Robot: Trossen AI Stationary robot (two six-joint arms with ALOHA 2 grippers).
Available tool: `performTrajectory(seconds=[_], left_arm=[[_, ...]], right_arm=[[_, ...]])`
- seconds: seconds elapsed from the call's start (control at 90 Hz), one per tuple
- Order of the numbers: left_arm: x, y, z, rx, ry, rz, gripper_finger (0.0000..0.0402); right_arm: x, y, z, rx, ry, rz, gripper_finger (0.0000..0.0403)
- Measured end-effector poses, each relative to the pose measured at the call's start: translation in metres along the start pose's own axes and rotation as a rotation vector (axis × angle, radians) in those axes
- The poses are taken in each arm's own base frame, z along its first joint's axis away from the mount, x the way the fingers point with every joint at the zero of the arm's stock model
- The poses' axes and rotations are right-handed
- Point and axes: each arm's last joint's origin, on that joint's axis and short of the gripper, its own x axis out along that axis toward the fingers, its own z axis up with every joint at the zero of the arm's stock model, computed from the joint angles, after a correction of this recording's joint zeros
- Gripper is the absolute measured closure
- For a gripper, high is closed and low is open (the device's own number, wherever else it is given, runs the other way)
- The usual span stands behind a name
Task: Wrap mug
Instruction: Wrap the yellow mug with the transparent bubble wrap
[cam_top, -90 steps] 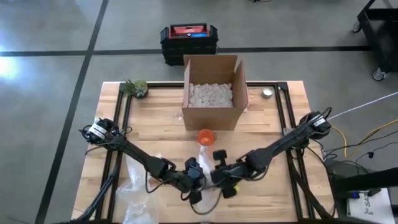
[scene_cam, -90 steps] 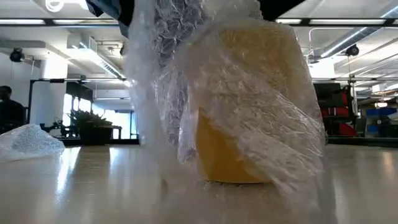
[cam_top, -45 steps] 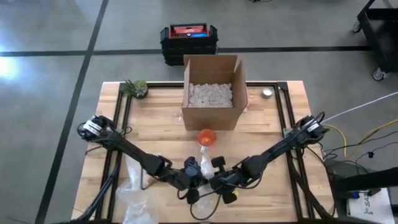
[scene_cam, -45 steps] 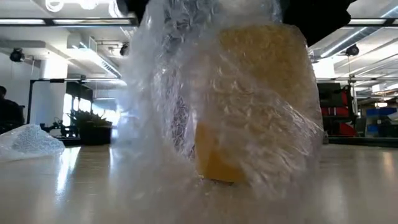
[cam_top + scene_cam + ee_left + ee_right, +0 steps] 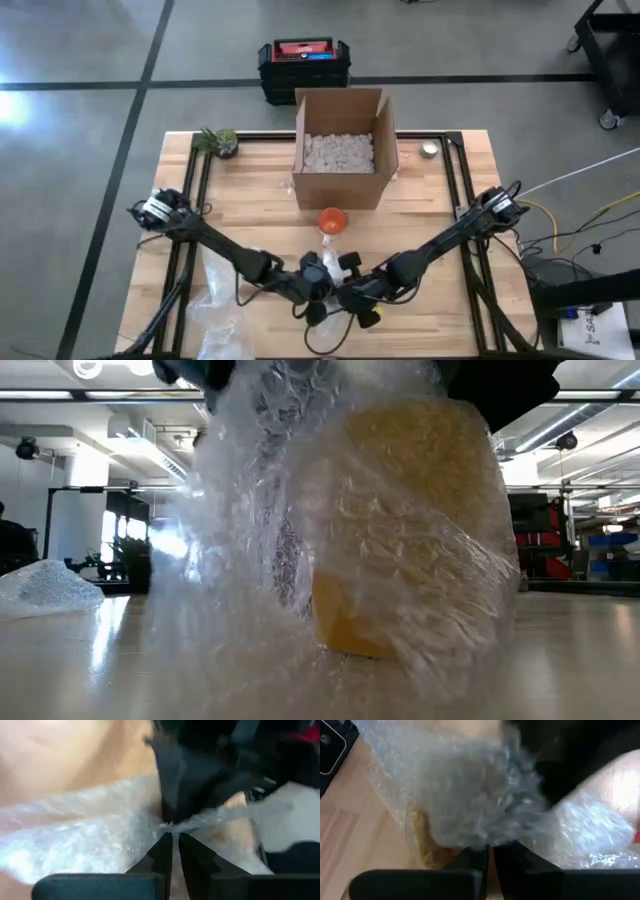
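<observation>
While both arms meet at the near middle of the wooden table (image 5: 255, 195), items run thus: cardboard box (image 5: 343, 146) of white packing fill, far centre; bubble wrap (image 5: 300, 560), draped round the yellow mug (image 5: 400, 540), which stands upright near the table's front edge; left gripper (image 5: 175, 841), fingers pinched together on the wrap; right gripper (image 5: 490, 851), likewise clamped on it; small potted plant (image 5: 218, 142), far left corner.
</observation>
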Motion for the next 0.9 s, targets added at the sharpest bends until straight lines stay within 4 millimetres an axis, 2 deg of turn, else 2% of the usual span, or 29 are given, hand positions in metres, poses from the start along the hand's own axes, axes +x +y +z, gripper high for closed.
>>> performTrajectory(seconds=[0.122, 0.3, 0.4, 0.522, 0.678, 0.811, 0.9], left_arm=[[0.006, 0.002, -0.003, 0.000, 0.005, 0.005, 0.0381], [0.007, 0.004, -0.003, 0.001, 0.011, 0.007, 0.0381], [0.007, 0.004, -0.003, 0.001, 0.011, 0.006, 0.0381], [0.007, 0.004, -0.003, 0.001, 0.011, 0.006, 0.0381], [0.007, 0.004, -0.003, -0.001, 0.006, 0.002, 0.0381], [0.002, 0.002, 0.001, -0.006, -0.001, -0.012, 0.0381], [-0.007, 0.000, 0.005, -0.003, 0.000, -0.020, 0.0381]], right_arm=[[-0.014, -0.002, -0.001, 0.002, 0.022, 0.003, 0.0389], [-0.050, -0.005, 0.007, 0.013, -0.004, 0.010, 0.0389], [-0.055, -0.002, 0.012, 0.018, -0.064, 0.028, 0.0389], [-0.040, 0.003, 0.016, 0.002, -0.103, 0.076, 0.0389], [-0.007, 0.000, 0.008, -0.004, -0.005, 0.054, 0.0389], [0.007, -0.001, 0.002, 0.000, 0.054, 0.046, 0.0389], [0.009, -0.002, 0.002, 0.005, 0.054, 0.047, 0.0389]])
